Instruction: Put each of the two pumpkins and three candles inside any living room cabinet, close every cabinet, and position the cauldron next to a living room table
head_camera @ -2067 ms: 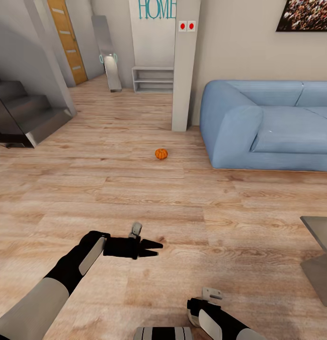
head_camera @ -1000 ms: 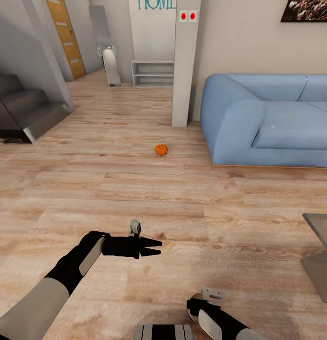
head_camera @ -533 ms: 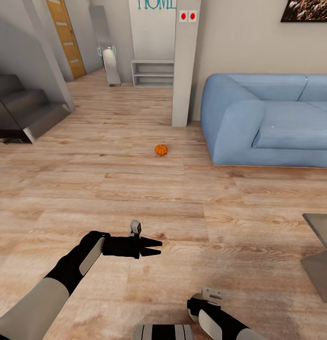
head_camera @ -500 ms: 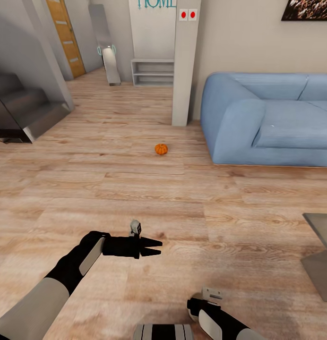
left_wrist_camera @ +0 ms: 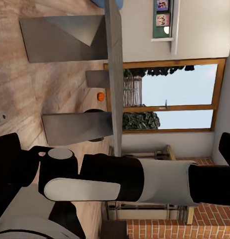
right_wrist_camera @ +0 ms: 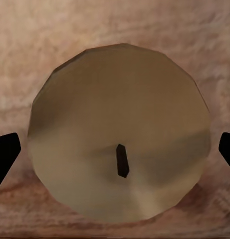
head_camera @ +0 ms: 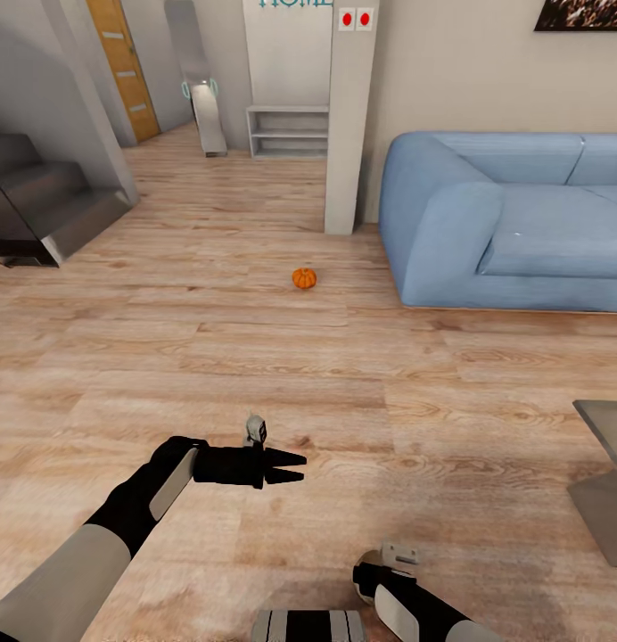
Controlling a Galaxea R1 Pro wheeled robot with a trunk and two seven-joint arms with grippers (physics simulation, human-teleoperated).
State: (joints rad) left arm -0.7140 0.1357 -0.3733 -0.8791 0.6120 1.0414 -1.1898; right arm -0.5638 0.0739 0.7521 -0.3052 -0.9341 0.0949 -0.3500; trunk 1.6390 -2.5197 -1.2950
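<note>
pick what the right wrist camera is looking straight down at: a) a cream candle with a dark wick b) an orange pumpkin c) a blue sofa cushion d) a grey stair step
a: the right wrist view shows a round cream candle with a small dark wick on the wooden floor, a dark fingertip at each side edge.

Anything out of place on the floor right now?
Yes: a pumpkin sits alone on the wood floor near the blue sofa, and a candle stands on the floor between the right claw's fingertips.
</note>
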